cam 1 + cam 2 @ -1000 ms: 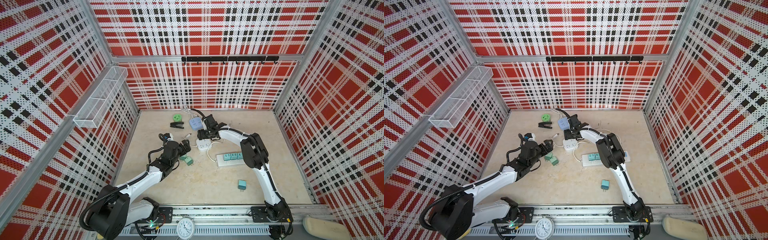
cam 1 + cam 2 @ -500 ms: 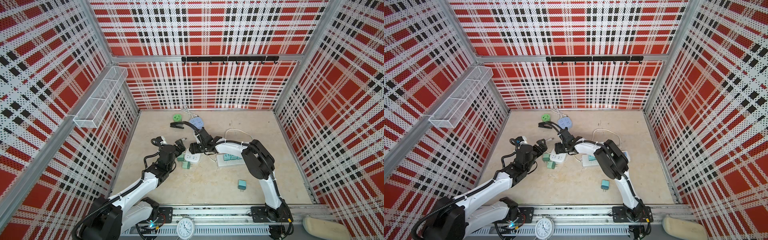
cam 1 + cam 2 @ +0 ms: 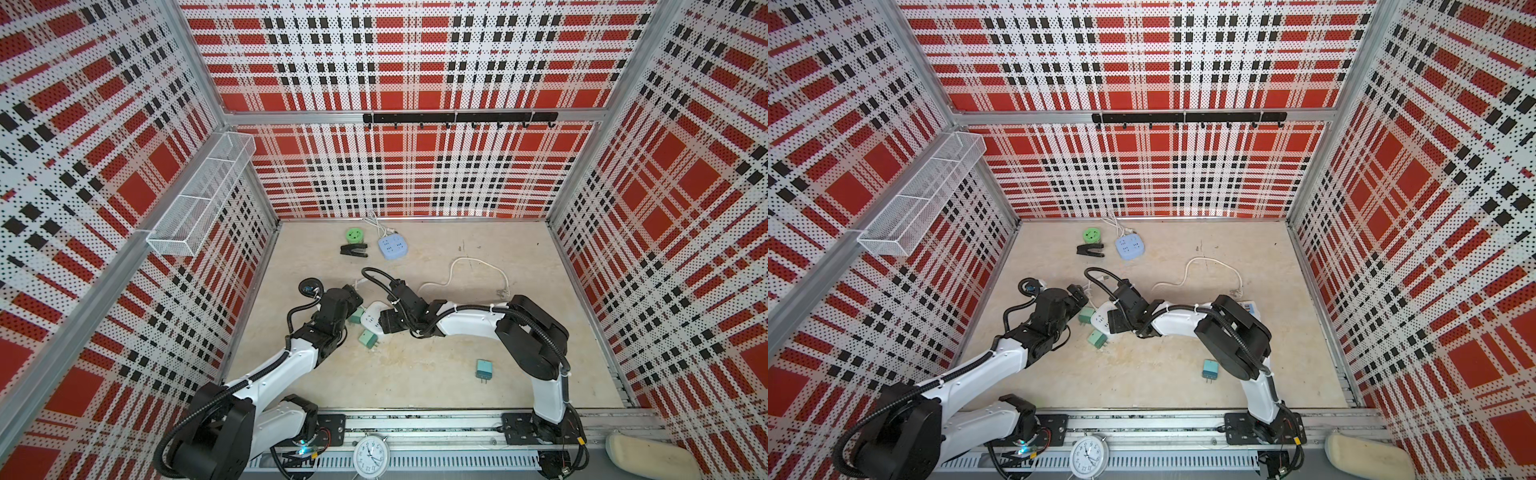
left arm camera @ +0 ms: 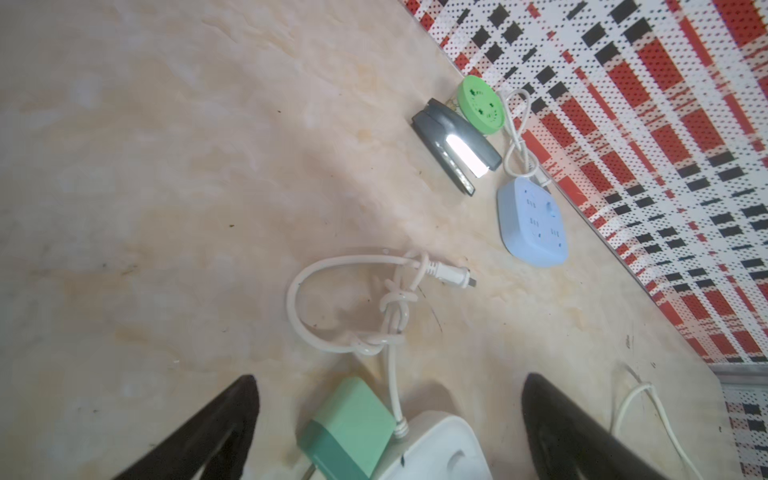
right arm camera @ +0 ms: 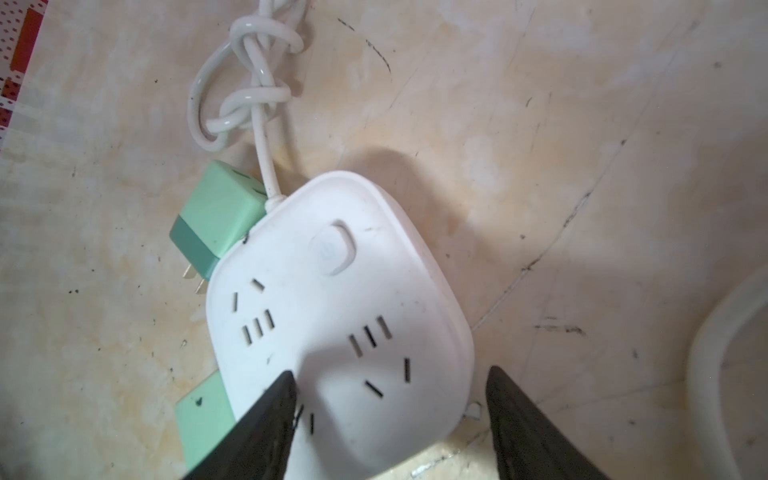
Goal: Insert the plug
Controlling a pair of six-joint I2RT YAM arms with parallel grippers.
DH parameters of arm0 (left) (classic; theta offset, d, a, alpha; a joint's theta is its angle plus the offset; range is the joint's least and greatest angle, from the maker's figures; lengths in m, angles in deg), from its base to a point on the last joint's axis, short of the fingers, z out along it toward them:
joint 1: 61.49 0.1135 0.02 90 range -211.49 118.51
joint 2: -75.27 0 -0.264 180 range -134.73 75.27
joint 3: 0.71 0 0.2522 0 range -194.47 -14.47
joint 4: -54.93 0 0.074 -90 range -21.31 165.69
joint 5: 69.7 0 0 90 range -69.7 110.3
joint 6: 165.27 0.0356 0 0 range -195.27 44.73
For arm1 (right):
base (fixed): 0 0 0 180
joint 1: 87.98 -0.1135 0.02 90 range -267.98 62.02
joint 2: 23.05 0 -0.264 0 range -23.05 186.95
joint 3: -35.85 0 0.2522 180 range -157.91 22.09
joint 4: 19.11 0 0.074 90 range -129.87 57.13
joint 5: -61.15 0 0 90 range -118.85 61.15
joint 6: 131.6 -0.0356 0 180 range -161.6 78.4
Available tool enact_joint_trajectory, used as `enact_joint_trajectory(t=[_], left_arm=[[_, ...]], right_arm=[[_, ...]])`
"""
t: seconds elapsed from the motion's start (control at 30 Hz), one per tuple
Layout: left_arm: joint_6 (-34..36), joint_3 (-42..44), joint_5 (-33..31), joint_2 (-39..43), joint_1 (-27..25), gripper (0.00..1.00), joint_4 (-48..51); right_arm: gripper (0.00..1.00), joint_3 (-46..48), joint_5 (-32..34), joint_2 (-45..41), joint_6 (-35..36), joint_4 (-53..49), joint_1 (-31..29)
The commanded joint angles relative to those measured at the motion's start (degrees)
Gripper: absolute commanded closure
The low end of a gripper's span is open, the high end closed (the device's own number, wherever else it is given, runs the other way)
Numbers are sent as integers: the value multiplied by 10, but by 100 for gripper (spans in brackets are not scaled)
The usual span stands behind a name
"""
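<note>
A white square socket (image 5: 332, 299) with a knotted cord lies flat on the floor, seen in both top views (image 3: 374, 318) (image 3: 1102, 320). A green plug (image 5: 216, 216) lies on its side against the socket's edge, prongs free. My right gripper (image 5: 389, 371) is open over a corner of the socket: one finger crosses its face, the other stands just off its edge. My left gripper (image 4: 390, 377) is open wide and holds nothing, with the green plug (image 4: 349, 424) and the socket's corner (image 4: 436, 449) between its fingers. A second green plug (image 3: 368, 338) lies beside the socket.
A teal plug (image 3: 484, 369) lies near the front. A blue socket (image 3: 392, 247), a round green socket (image 3: 354, 235) and a black stapler (image 3: 354, 250) sit by the back wall. A loose white cable (image 3: 469, 266) curls behind my right arm.
My right gripper has swung forward and to the left, and the white socket has come with it up to the green plugs. The left gripper has drawn back a little, still open.
</note>
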Motion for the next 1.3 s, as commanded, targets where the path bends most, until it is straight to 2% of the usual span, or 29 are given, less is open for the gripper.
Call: enact_joint_trajectory(t=[0.0, 0.1, 0.23, 0.5, 0.67, 0.93, 0.97, 1.03, 1.13, 1.27], left_arm=[[-18, -17, -28, 35, 27, 1, 54], [-35, -1, -63, 83, 58, 1, 93], [-67, 39, -84, 154, 88, 1, 99], [-121, 93, -159, 296, 104, 1, 152], [-123, 105, -161, 327, 104, 1, 144], [-126, 97, -150, 296, 105, 1, 139], [-125, 95, -150, 293, 105, 1, 140], [-122, 93, -147, 292, 105, 1, 139], [-121, 94, -146, 297, 104, 1, 138], [-119, 97, -144, 304, 105, 1, 132]], right_arm=[[26, -44, 58, -15, 38, -19, -5], [23, -97, 91, 3, 78, -41, -5], [21, -231, 83, 82, 124, -112, -5], [19, -470, 69, 244, 143, -222, -5], [23, -588, 66, 326, 138, -293, -5], [34, -606, 73, 354, 122, -304, -3], [37, -605, 75, 354, 117, -305, -2], [51, -589, 89, 346, 103, -303, 2], [70, -503, 109, 301, 74, -249, 14], [79, -349, 134, 210, 33, -156, 31]])
